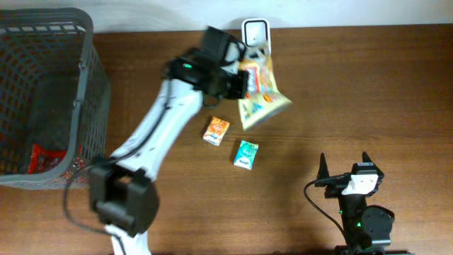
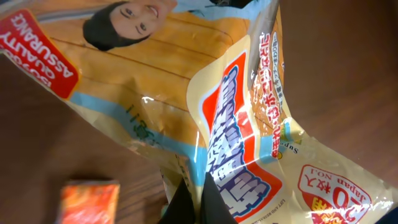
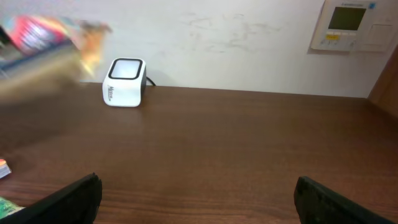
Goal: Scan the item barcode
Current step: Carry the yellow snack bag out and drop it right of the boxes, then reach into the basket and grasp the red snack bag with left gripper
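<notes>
Left claw: we see the left claw (image 1: 239,82) clamped on the snack bag (image 1: 262,93); in the wrist view its dark fingers (image 2: 186,202) pinch the lower edge of the crinkled wrapper

Snack bag: lifted clear of the table (image 1: 368,85) and tilted, hanging from the claw; from overhead its top corner overlaps the near edge of the scanner (image 1: 255,32), so we judge it to be just beside the scanner's face

Scanner: a small white box at the far edge of the table, by the wall; its pale window is framed in black; we see no light or other sign of a read

Barcode: we find none on the side turned to the wrist camera, only a printed face and red lettering; we cannot tell which side faces the scanner

Done, as we judge: the bag is picked up and carried to the scanner

Left, as we judge: letting the bag go onto the table

Right claw: the right claw (image 1: 345,161) has its jaws wide apart and empty; it is raised over the near right of the table, well apart from the bag

Other things: an orange box (image 1: 216,131) and a teal box (image 1: 245,154) lie on the table near each other, below the bag; the basket (image 1: 78,106) at the left holds a red packet (image 1: 46,157)
</notes>
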You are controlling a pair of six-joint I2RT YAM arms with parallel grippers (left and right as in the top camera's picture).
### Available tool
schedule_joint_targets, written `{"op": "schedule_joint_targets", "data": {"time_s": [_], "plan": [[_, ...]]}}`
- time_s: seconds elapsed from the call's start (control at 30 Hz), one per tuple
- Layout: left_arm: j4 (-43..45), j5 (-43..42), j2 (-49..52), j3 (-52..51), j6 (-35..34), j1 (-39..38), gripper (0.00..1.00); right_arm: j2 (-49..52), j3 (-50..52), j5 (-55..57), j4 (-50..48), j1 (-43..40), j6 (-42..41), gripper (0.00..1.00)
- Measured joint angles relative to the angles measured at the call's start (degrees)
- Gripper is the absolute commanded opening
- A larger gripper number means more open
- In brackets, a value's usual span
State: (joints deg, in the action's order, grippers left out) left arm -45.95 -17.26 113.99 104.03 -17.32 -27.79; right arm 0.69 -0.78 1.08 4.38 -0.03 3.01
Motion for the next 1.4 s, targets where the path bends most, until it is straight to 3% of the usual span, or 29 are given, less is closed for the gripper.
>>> {"op": "schedule_joint_targets", "data": {"time_s": [0.17, 0.23, 0.3, 0.33, 0.43, 0.63, 0.83, 1.07, 1.4], "plan": [[3.3, 0.2, 7.0, 0.0, 0.0, -4.3, 0.02, 0.0, 0.0, 0.0, 0.0, 0.0, 0.0, 0.98], [4.0, 0.2, 8.3, 0.0, 0.0, -5.3, 0.41, 0.0, 0.0, 0.0, 0.0, 0.0, 0.0, 0.98], [4.8, 0.2, 9.7, -0.1, 0.3, -6.3, 0.55, 0.0, 0.0, 0.0, 0.0, 0.0, 0.0, 0.98], [5.1, 0.2, 9.8, -0.1, 0.2, -6.6, 0.67, 0.0, 0.0, 0.0, 0.0, 0.0, 0.0, 0.98], [4.9, 0.2, 9.8, 0.1, 0.6, -6.7, 0.82, 0.0, 0.0, 0.0, 0.0, 0.0, 0.0, 0.98], [-6.1, 0.2, 9.8, 8.3, 1.5, -4.6, 0.81, 0.0, 0.0, 0.0, 0.0, 0.0, 0.0, 0.98], [-26.0, 2.9, 8.2, 31.4, 5.8, 2.6, 0.92, 0.0, 0.0, 0.0, 0.0, 0.0, 0.0, 0.98], [-41.4, 9.6, 2.4, 53.1, 9.5, 11.7, 0.99, 0.0, 0.0, 0.0, 0.0, 0.0, 0.0, 0.98], [-50.4, 14.3, -0.1, 56.4, 9.8, 36.1, 0.99, 0.0, 0.0, 0.0, 0.0, 0.0, 0.0, 0.99]]}}
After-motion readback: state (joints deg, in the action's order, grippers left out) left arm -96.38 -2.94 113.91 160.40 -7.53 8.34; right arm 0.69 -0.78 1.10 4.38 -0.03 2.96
